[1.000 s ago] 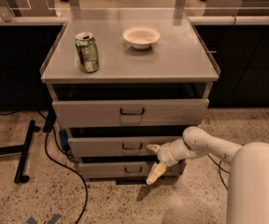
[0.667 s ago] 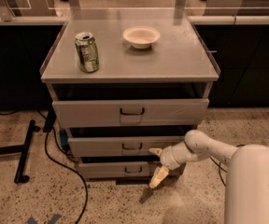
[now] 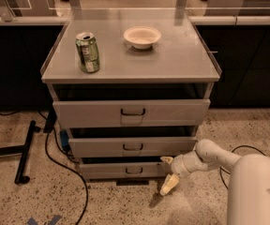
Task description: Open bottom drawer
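Observation:
The bottom drawer (image 3: 111, 170) is the lowest and slimmest pale grey front of the grey cabinet (image 3: 191, 60), with a small dark bail handle (image 3: 134, 170). It stands slightly out from the frame. My gripper (image 3: 168, 173) is low at the drawer's right end, to the right of the handle, not on it. One cream finger (image 3: 166, 160) is near the drawer's upper right corner and the other (image 3: 169, 185) hangs down over the floor, so the jaws stand open and hold nothing.
The middle drawer (image 3: 132, 146) and the tall top drawer (image 3: 132, 112) stand partly out above. A green can (image 3: 87, 52) and a white bowl (image 3: 142, 36) sit on the cabinet top. Black cables (image 3: 60, 165) and a black stand leg (image 3: 25, 151) lie on the speckled floor at the left.
My gripper has dropped a little and shifted slightly right along the bottom drawer's right end. The drawers have not visibly moved.

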Robot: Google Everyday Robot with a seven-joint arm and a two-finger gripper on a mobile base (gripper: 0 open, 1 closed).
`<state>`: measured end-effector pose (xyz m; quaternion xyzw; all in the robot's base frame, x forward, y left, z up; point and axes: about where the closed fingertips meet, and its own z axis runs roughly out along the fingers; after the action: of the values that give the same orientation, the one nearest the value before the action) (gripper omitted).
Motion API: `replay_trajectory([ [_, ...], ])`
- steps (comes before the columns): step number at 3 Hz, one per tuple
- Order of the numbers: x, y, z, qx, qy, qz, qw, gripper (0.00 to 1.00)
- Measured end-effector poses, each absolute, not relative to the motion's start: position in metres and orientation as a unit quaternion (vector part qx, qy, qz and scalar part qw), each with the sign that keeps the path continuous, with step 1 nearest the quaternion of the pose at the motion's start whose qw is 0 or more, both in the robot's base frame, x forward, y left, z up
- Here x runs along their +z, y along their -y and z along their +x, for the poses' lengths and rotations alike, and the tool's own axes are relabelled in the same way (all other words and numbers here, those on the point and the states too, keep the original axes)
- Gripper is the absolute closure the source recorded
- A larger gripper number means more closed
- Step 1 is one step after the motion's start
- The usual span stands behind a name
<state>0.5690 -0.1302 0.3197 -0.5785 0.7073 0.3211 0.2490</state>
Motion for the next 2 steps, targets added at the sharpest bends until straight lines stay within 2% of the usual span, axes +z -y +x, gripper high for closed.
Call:
replay_trajectory([
  [2,0.252,0.143,0.588,0.343,-0.737,-0.539,0.221,0.00],
])
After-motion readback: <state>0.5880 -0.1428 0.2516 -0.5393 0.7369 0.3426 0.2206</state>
